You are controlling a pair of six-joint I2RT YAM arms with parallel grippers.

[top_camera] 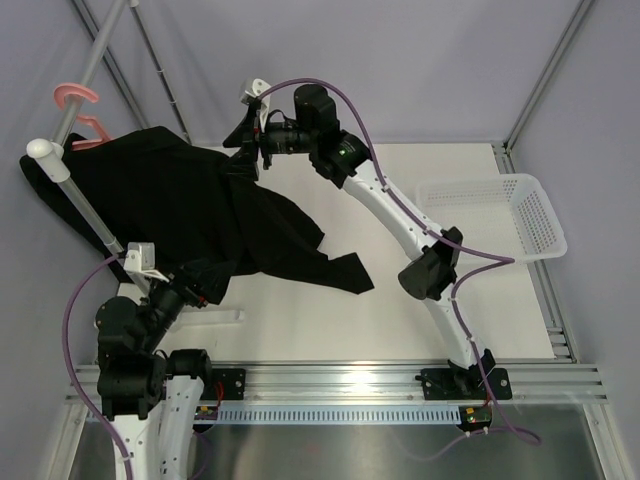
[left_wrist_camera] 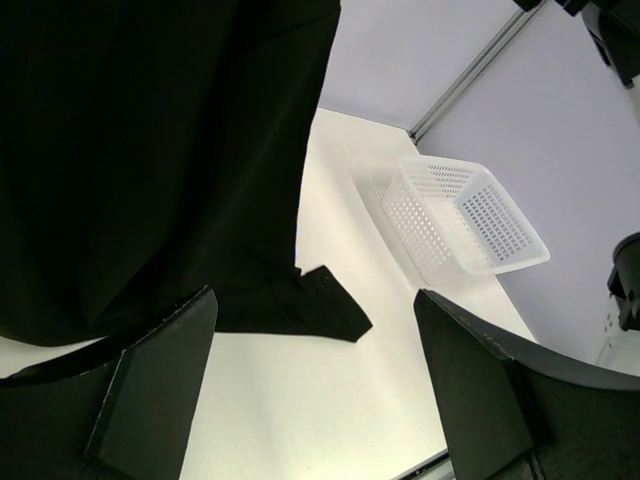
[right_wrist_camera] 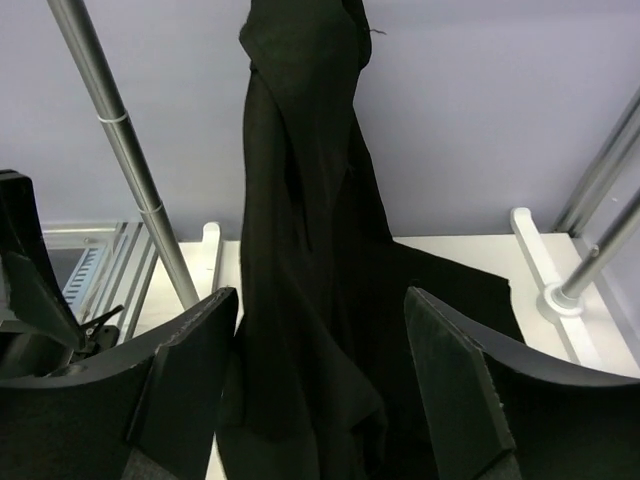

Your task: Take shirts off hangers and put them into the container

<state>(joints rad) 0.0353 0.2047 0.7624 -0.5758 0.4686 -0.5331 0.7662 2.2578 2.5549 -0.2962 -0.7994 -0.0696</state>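
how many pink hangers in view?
1. One thin pink plastic hanger hooks over the metal rack pole; more of it shows just below, at the black fabric shirt. Others may hide under it.

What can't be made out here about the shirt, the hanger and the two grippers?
- The hanger: the top view shows only its pink hook; the shirt covers the frame.
- The right gripper: in the right wrist view fabric hangs between its open fingers; contact is unclear.
- The left gripper: in the top view its tips are lost, black against the shirt.
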